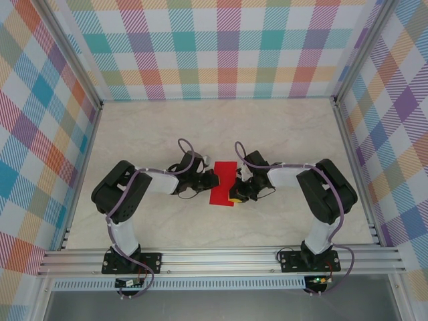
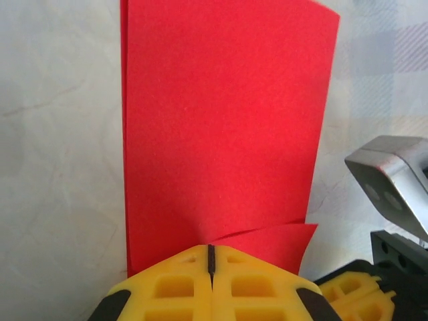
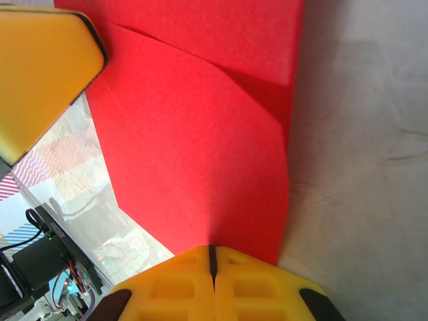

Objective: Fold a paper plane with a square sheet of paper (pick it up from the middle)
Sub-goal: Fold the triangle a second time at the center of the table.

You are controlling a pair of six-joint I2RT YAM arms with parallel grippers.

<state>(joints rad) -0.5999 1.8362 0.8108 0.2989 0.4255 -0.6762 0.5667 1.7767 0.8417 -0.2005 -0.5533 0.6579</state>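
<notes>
The red sheet of paper [image 1: 223, 182] is folded into layers and lying on the table between both arms. My left gripper [image 1: 212, 179] is shut on its left edge. In the left wrist view the paper [image 2: 221, 127] lies beyond the closed yellow jaws of my left gripper [image 2: 211, 257], with a loose lower flap [image 2: 274, 241] curling right. My right gripper [image 1: 238, 190] is shut on the opposite edge. In the right wrist view the paper [image 3: 200, 147] lies beyond the closed jaws of my right gripper [image 3: 212, 257], with a diagonal layer edge across it.
The pale marbled tabletop [image 1: 221, 127] is walled by chequered panels with aluminium rails [image 1: 221, 257] at the near edge. A yellow finger of the left gripper [image 3: 40, 73] shows close by in the right wrist view. The right gripper's finger [image 2: 348, 291] shows in the left wrist view.
</notes>
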